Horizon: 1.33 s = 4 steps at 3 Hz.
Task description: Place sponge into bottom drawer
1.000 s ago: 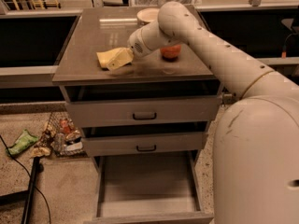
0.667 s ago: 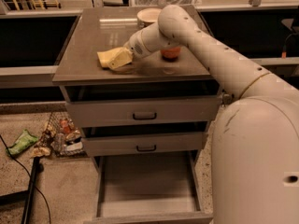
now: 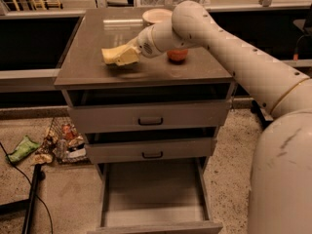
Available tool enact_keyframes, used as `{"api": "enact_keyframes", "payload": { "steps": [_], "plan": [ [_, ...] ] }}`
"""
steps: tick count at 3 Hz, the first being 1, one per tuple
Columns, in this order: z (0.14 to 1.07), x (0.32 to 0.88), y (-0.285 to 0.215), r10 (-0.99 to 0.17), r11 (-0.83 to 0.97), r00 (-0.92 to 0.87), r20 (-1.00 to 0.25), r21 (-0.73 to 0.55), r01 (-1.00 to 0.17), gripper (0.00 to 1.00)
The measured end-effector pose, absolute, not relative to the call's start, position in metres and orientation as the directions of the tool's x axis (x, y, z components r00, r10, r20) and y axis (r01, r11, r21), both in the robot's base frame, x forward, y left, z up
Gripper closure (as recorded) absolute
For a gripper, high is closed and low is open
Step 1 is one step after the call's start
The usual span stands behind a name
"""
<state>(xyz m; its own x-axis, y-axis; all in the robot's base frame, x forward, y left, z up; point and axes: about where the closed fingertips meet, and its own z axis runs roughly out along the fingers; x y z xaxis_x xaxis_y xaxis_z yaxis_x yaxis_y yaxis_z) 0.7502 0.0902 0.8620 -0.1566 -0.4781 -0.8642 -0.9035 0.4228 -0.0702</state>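
The pale-yellow sponge point(image 3: 111, 54) is on the left half of the grey cabinet top point(image 3: 87, 67), held slightly above the surface with a shadow under it. My gripper point(image 3: 125, 56) reaches in from the right and is closing on the sponge's right end. The bottom drawer point(image 3: 153, 191) is pulled open below the cabinet front, and its grey floor is bare.
An orange ball point(image 3: 177, 55) sits on the cabinet top right behind my wrist, and a pale bowl point(image 3: 157, 15) stands at the back. The two upper drawers point(image 3: 150, 116) are closed. Litter point(image 3: 58, 143) and a black cable point(image 3: 34, 189) lie on the floor at left.
The sponge and my gripper have shifted slightly up and to the right over the cabinet top. The drawers and the ball have not moved.
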Motion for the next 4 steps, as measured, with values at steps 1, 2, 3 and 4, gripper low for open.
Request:
{"api": "enact_keyframes", "payload": {
  "steps": [1, 2, 3, 4],
  "plan": [
    [0.895, 0.717, 0.072, -0.478, 0.442, -0.111, -0.871, -0.129, -0.888, 1.00],
    [0.906, 0.695, 0.066, -0.487, 0.383, -0.065, -0.871, -0.146, -0.912, 1.00],
    [0.900, 0.689, 0.068, -0.504, 0.356, -0.063, -0.861, -0.141, -0.924, 1.00],
    [0.896, 0.686, 0.072, -0.516, 0.338, -0.062, -0.855, -0.136, -0.931, 1.00]
  ]
}}
